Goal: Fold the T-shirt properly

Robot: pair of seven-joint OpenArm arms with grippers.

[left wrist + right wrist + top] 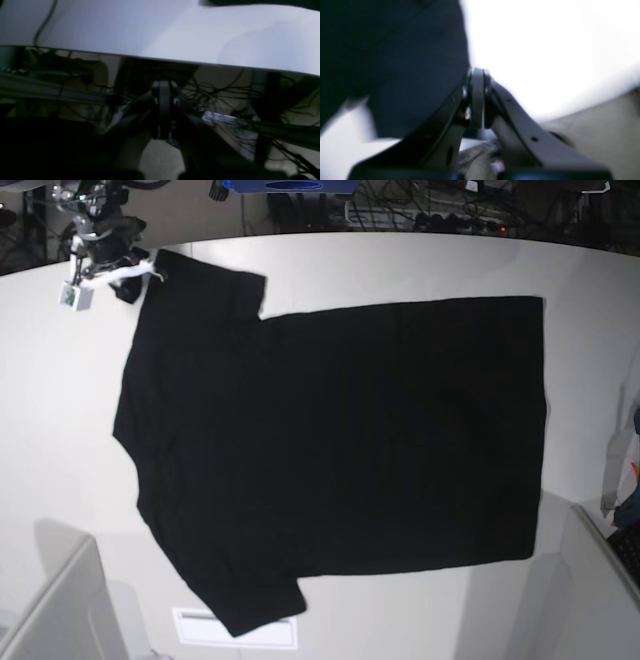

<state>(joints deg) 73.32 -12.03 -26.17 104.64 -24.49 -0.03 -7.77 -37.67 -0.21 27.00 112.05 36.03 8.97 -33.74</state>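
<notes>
The black T-shirt (330, 450) lies spread flat on the white table (420, 265), plain side up, with the neck to the left and the hem to the right. My right gripper (122, 275) is at the far left corner, at the tip of the upper sleeve (205, 285). In the right wrist view its jaws (477, 72) are pressed together right at the edge of the black cloth (402, 62). My left gripper (163, 85) is shut and empty, held beyond the table edge (160, 60). I cannot make it out in the base view.
Grey arm covers stand at the near left (60, 610) and near right (600, 580) corners. A white label (235, 630) lies by the lower sleeve. Cables and a power strip (450, 215) lie behind the far edge, and tangled cables (225, 95) hang below the table.
</notes>
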